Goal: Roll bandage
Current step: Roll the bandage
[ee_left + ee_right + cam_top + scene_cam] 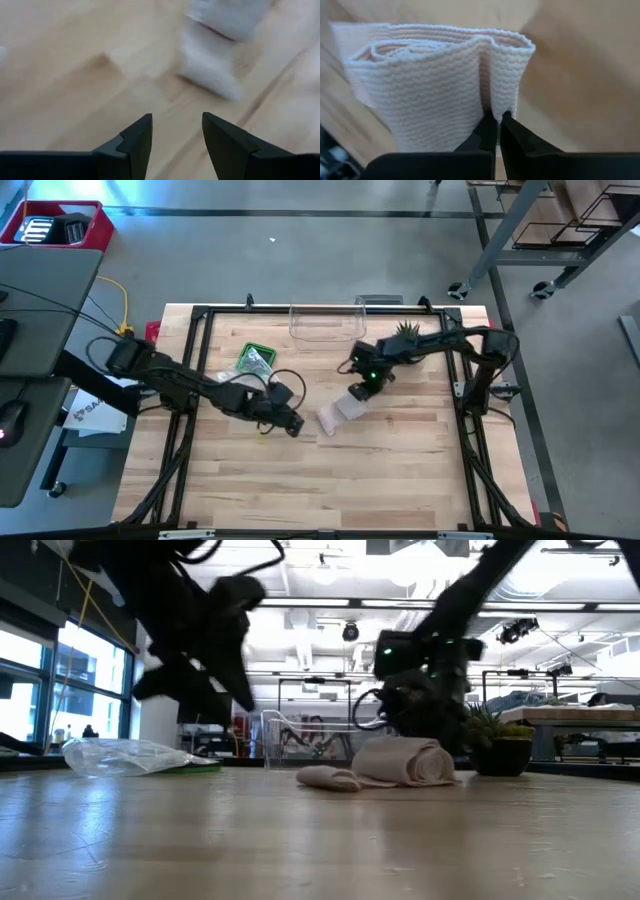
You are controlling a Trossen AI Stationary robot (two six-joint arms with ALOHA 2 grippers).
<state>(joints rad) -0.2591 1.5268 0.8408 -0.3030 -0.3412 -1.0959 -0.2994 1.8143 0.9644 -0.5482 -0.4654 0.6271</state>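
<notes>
We note the right gripper pinched closed on a fold of the bandage roll, which lies mid-table. The left gripper hovers just left of the roll's loose tail, fingers parted, holding nothing.

The right tool has its fingers pinched together on a fold of the bandage, its arm reaching in over the surface. The left tool hovers just beside the bandage's loose end, fingers parted, holding nothing.
</notes>
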